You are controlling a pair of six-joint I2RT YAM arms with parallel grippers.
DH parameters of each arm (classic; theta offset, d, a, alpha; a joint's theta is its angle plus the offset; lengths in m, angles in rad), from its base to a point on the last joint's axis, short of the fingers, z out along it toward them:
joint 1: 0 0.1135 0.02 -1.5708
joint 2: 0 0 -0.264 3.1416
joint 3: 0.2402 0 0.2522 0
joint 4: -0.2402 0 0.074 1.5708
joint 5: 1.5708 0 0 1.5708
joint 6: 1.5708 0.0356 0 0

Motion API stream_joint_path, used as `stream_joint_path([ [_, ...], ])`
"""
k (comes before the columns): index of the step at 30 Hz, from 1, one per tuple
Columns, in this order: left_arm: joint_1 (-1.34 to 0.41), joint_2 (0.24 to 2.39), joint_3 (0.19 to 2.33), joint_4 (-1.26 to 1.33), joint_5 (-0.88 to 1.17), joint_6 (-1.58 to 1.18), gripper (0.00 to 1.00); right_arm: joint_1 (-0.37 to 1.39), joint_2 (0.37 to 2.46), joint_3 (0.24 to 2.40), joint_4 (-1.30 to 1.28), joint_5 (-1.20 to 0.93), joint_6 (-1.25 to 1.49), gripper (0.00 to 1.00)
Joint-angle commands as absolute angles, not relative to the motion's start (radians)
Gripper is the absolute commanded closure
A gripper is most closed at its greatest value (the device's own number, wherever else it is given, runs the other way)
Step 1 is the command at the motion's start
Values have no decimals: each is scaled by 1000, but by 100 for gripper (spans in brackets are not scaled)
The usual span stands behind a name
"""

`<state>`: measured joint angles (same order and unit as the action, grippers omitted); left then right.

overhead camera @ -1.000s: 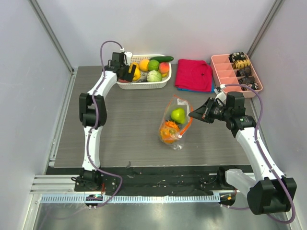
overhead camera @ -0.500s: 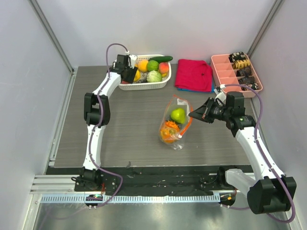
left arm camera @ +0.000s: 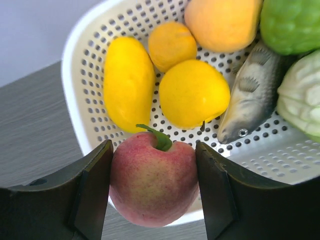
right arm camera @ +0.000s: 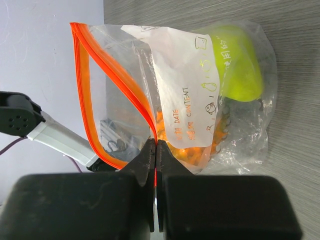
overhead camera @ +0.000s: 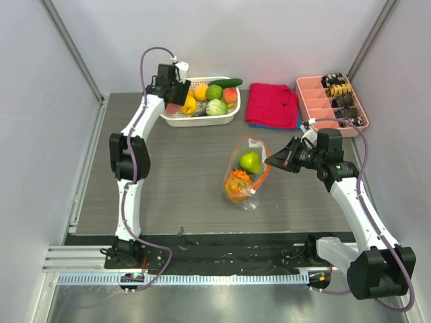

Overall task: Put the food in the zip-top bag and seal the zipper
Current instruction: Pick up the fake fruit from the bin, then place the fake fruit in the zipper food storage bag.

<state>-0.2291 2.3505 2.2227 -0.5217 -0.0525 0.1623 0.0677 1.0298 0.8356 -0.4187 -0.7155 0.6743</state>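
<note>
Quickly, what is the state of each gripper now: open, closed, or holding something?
Left gripper: closed on the pink peach-like fruit, above the white basket rim.
Right gripper: closed on the zipper of the zip-top bag.

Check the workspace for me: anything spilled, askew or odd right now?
Nothing spilled or damaged. The right gripper pinches the zipper, holding the mouth of the zip-top bag open; the left gripper grips a pink peach over the rim of the white basket. One oddity: a grey toy fish lies among its fruit.
</note>
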Motion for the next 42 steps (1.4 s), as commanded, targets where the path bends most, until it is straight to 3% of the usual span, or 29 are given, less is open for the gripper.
stream_joint_path([
  [1,-232,2209,2283,-529,-20,104,65,63,1026,850,-379,-703,655,99],
  [6,-267,2010,2222,-610,250,-41,66,63,1040,856,-379,-701,652,99],
  [15,-449,1705,2013,-591,425,-251,65,63,1060,853,-334,-715,703,99],
  [22,-665,1715,1933,-555,471,-359,64,63,1054,857,-322,-729,730,99],
  [32,-796,1809,1850,-575,448,-361,62,63,1043,853,-330,-729,736,99],
  [35,-801,1818,1851,-597,404,-336,39,63,1045,851,-327,-735,738,99],
  [36,-798,1819,1871,-607,388,-324,25,63,1043,853,-327,-736,739,99],
  [39,-763,1818,1928,-621,385,-310,5,63,1039,850,-330,-738,742,99],
  [42,-717,1813,1998,-626,406,-296,0,63,1035,842,-330,-739,749,99],
])
